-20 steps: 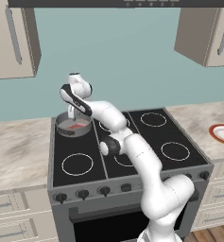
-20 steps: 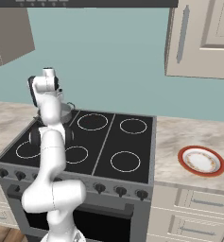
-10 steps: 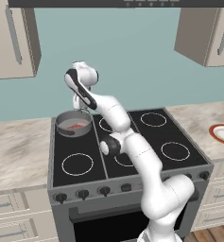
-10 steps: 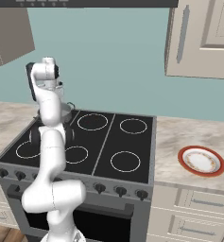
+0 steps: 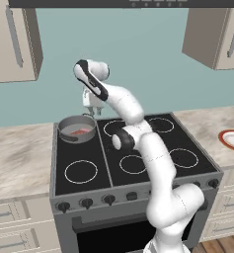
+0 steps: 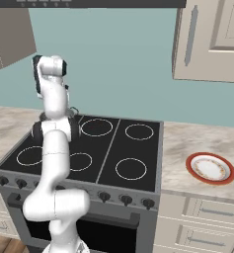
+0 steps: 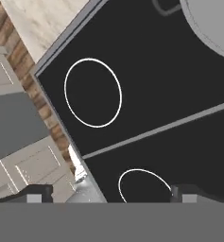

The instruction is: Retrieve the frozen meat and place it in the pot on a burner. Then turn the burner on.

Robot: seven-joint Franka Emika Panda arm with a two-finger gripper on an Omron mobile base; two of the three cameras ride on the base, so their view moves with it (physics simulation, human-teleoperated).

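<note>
The arm stands folded high over the cooktop (image 5: 138,153), its end effector (image 5: 92,105) pointing down above and to the right of the pot (image 5: 77,128), fingers apart and seemingly empty; the frozen meat (image 5: 81,132) lies inside the pot, on the back-left burner.

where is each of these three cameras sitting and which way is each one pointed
Left base view: behind the arm on its left, facing forward and down at the cooktop; the arm rises from lower right, pincer above the pot holding the frozen meat.
Right base view: behind on its right, facing the same cooktop; the arm rises from lower left, plate on the counter.
Hand view: on the hand, looking down at the cooktop; fingertips at the bottom, pot at the top.
Both base views share cooktop and arm.
</note>
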